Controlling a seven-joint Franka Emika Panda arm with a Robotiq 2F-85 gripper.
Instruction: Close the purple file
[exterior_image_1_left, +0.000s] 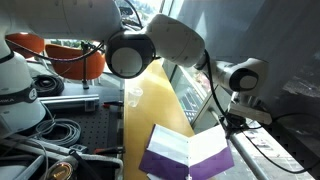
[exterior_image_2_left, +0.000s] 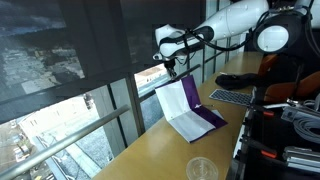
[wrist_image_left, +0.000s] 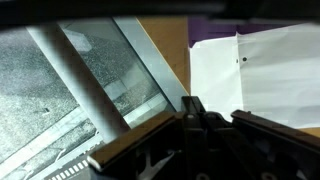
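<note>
The purple file (exterior_image_2_left: 195, 118) lies open on the bench (exterior_image_2_left: 150, 160), 1 cover tilted up. The pincer (exterior_image_2_left: 172, 70) sits at the cover's 12 o'clock edge; clamped or not, can't tell.

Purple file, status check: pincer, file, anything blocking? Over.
Pincer at the raised cover's top edge, grip unclear. Purple file open, one cover standing up, white pages showing. Clear cup apart from the file, not blocking.

My hand (wrist_image_left: 193, 108) looks matt black plastic. The purple file (exterior_image_1_left: 163, 160) has a smooth cover and matt white paper pages (wrist_image_left: 262, 72); the tabletop (exterior_image_2_left: 150, 155) is smooth pale wood, the cup (exterior_image_2_left: 201, 168) clear plastic
</note>
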